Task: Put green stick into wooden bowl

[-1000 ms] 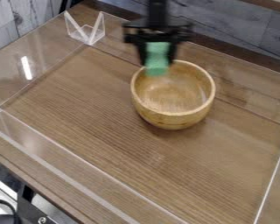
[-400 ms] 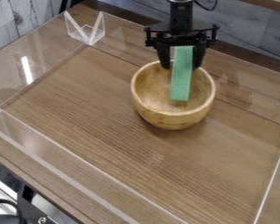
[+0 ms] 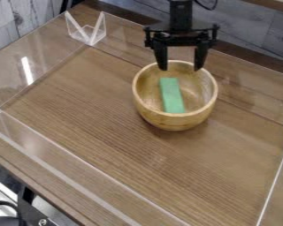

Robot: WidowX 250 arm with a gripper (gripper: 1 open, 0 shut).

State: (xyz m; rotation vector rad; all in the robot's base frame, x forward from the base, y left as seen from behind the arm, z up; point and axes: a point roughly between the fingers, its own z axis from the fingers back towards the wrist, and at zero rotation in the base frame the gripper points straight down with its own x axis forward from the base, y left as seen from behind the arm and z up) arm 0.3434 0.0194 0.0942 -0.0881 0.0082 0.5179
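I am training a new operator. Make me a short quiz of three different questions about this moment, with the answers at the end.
1. True or false: the green stick lies inside the wooden bowl.
2. Multiple choice: how is the gripper now? A) shut on the stick; B) open, above the far rim of the bowl; C) open, resting on the table beside the bowl.
3. Fill the gap: the clear plastic stand is at the far ______ corner of the table, as the camera sees it.

Key: 1 true. 2 B. 3 left.
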